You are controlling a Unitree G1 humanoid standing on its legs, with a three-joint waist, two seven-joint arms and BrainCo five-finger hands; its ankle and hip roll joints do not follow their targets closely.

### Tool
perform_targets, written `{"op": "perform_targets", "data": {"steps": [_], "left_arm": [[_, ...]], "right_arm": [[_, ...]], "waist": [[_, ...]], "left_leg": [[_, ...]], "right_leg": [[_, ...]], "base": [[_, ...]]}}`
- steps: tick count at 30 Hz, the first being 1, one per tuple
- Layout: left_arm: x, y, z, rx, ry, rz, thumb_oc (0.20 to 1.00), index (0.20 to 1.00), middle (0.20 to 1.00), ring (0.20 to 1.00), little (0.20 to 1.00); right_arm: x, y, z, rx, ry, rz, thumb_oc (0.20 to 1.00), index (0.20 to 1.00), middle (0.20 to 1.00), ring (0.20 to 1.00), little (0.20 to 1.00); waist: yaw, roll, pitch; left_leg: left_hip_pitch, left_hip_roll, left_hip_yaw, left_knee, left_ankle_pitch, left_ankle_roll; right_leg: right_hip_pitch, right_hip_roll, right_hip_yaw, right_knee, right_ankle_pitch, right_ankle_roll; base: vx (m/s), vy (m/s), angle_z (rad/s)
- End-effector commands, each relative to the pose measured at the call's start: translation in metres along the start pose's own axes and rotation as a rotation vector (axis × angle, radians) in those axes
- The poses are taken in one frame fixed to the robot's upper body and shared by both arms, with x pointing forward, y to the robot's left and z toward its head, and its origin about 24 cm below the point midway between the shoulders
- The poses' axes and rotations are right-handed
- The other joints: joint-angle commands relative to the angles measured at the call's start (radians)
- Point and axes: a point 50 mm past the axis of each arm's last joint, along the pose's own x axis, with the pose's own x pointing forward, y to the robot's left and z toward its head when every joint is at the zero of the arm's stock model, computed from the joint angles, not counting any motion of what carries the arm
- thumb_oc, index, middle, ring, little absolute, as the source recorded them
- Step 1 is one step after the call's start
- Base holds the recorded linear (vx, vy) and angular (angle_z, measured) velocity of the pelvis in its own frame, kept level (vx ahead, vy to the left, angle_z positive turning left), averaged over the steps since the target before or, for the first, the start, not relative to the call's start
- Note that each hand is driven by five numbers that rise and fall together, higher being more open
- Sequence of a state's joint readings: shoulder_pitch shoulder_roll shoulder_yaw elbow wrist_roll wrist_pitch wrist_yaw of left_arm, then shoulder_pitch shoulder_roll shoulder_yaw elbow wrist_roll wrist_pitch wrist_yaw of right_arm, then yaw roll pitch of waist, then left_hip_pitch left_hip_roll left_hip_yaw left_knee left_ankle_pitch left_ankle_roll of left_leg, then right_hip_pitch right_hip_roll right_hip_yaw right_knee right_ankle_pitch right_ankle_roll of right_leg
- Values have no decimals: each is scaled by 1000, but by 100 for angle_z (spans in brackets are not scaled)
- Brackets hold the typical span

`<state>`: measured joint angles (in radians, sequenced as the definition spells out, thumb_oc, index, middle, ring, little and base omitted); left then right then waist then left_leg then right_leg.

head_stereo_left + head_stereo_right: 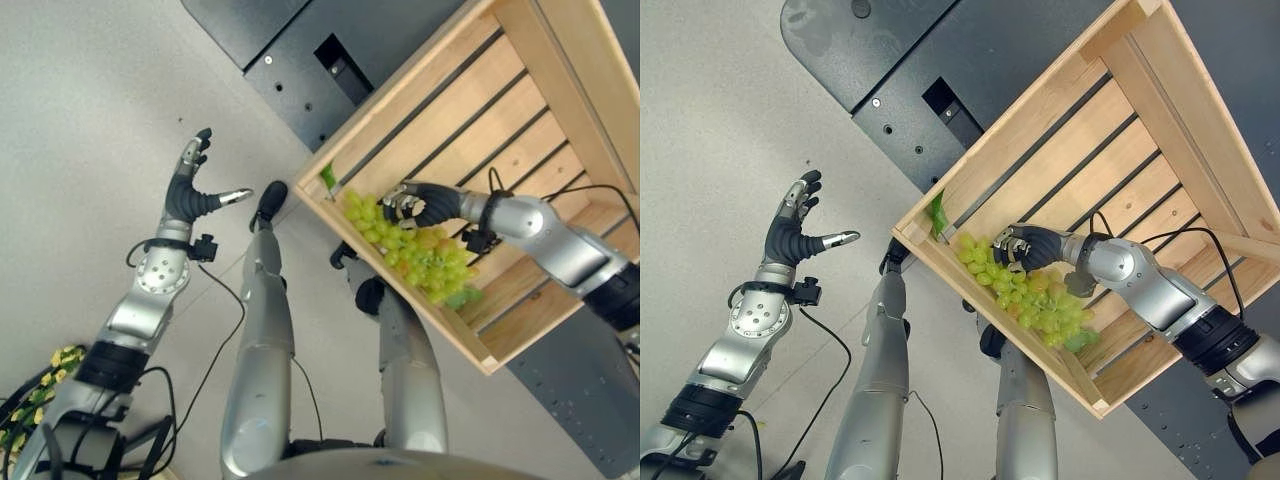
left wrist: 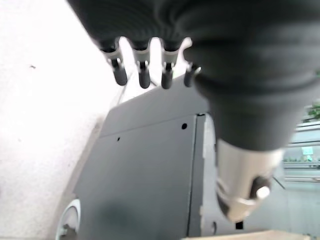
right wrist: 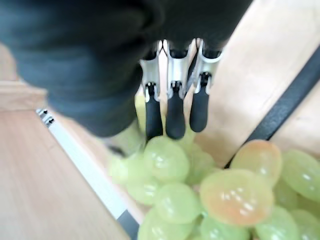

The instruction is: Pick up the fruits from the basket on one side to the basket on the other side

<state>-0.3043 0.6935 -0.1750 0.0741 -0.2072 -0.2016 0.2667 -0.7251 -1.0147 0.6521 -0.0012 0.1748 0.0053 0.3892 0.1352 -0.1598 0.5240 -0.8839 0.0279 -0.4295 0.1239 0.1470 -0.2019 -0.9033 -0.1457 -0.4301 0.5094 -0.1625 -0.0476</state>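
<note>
A bunch of green grapes (image 1: 425,255) lies in a wooden slatted crate (image 1: 500,110), close against its near wall. My right hand (image 1: 420,205) rests on the top end of the bunch, its fingers curled round the uppermost grapes. In the right wrist view the dark fingertips (image 3: 175,117) press into the grapes (image 3: 225,195). My left hand (image 1: 190,195) hangs over the bare floor, well left of the crate, fingers spread and holding nothing. The left wrist view shows its straight fingers (image 2: 142,75).
The crate sits on a dark grey metal base (image 1: 290,60) that reaches past its far corner. A green leaf (image 1: 327,178) sticks up at the crate's near corner. Yellow flowers with green leaves show at the lower left.
</note>
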Motion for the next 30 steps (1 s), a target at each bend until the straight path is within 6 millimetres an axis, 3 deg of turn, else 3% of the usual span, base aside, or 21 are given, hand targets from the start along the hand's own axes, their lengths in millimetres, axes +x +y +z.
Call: {"op": "perform_targets", "data": {"steps": [1,14,21,30], "left_arm": [[-3,-3,18,1,-106,3,1000,1000,1000,1000,1000],[-5,-2,18,-1,-106,-2,1000,1000,1000,1000,1000],[-7,-3,17,-4,-99,-17,1000,1000,1000,1000,1000],[-6,-2,20,-3,-116,-18,1000,1000,1000,1000,1000]], "right_arm": [[-4,13,12,-17,-79,62,1000,1000,1000,1000,1000],[-12,-5,13,-101,-44,22,1000,1000,1000,1000,1000],[-26,-16,4,-132,24,7,1000,1000,1000,1000,1000],[-26,-11,2,-109,19,36,1000,1000,1000,1000,1000]], "waist": [[-23,38,-4],[-35,19,-4],[-43,13,-4],[-45,7,-4]], "left_leg": [[52,-20,15,-85,27,61],[75,-13,31,-84,19,64],[81,-15,38,-68,8,64],[83,-15,46,-66,4,67]], "right_leg": [[97,33,-6,-63,-75,127],[128,42,18,-118,-40,136],[132,39,25,-104,-46,137],[140,38,27,-114,-42,142]], "base": [[0,0,0],[-13,15,-2],[8,5,-2],[0,0,0]]}}
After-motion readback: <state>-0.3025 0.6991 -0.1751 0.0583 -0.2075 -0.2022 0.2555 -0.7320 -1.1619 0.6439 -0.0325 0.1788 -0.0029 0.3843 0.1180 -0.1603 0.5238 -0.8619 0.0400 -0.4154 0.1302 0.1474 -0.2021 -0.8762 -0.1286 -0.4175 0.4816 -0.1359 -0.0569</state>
